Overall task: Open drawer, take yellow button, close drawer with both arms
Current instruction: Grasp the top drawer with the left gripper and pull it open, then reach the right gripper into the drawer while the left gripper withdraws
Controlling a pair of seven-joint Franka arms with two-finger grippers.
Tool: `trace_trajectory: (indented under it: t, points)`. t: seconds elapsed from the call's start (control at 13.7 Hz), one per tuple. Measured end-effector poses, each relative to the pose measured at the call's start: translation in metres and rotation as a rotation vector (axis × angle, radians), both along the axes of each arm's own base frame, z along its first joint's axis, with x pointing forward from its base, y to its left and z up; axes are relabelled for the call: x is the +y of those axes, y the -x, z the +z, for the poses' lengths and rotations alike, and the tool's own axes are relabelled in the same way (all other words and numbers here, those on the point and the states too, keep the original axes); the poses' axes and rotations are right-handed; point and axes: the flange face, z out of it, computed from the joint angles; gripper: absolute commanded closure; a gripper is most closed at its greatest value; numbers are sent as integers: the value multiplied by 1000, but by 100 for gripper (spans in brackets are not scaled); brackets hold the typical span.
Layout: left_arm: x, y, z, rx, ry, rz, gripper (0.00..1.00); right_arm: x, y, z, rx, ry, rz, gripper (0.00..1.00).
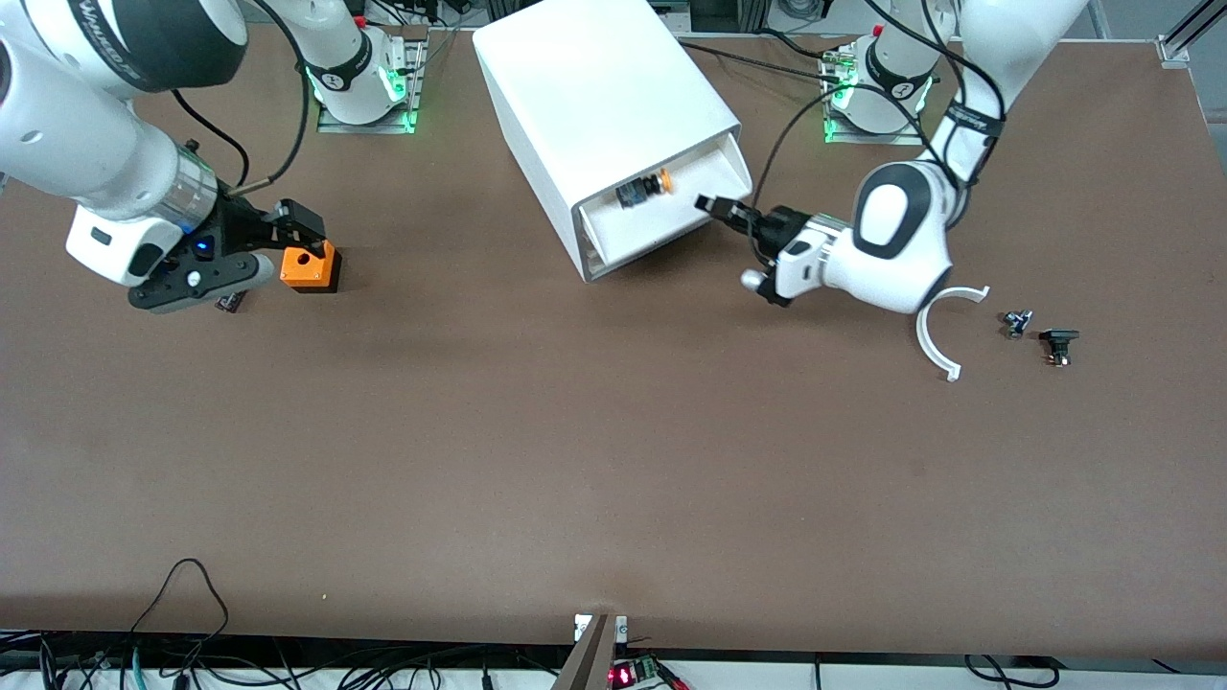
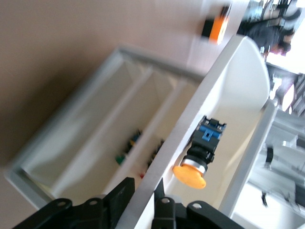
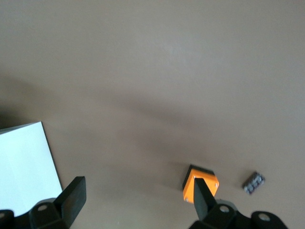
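the button [image 1: 644, 189] lies on its side in the open drawer [image 1: 671, 222]. likely light, rigid, and its cap slick, so grip the dark body. left gripper [image 1: 721, 209] pinches the drawer's front lip; right gripper [image 1: 278, 241], fingers apart, waits over the orange cube [image 1: 310, 267].

The right gripper [image 3: 136, 195] is seen with its fingers [image 3: 74, 195] spread wide apart above the brown table [image 3: 152, 71]. An orange cube [image 3: 200, 183] is partly covered by one fingertip. Just beside the cube a small flat black part [image 3: 253, 182] is lying; well apart from it a white cabinet corner [image 3: 26, 167] is seen
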Motion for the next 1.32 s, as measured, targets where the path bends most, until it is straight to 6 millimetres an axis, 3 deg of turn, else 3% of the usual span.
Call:
trace_trajectory:
  t: [0.07,0.15,0.22,0.37,0.51,0.73,0.95,1.1,1.32]
  points:
    - [13,-13,5,-36,2,26,100,10,-8,-4,-9,-12,46,0]
    - [21,-20,7,-61,0,43,42,24,-14,-9,-12,-20,91,0]
    - [25,-23,8,-73,-4,51,0,40,-20,-16,-14,-24,129,0]
    - [27,-28,5,-97,-33,81,0,82,-26,-27,-28,-30,207,0]
    - [29,-31,5,-110,-49,97,0,137,-23,-28,-85,-48,288,0]
    - [43,-44,12,-183,-108,99,0,221,-3,-19,-145,-92,435,0]
    - [65,-76,51,-385,-246,58,0,277,11,-25,-160,-150,648,0]
    - [89,-98,86,-520,-307,133,0,311,25,-36,-147,-194,745,0]
    - [123,-112,125,-630,-354,231,0,355,56,-47,-123,-241,880,0]
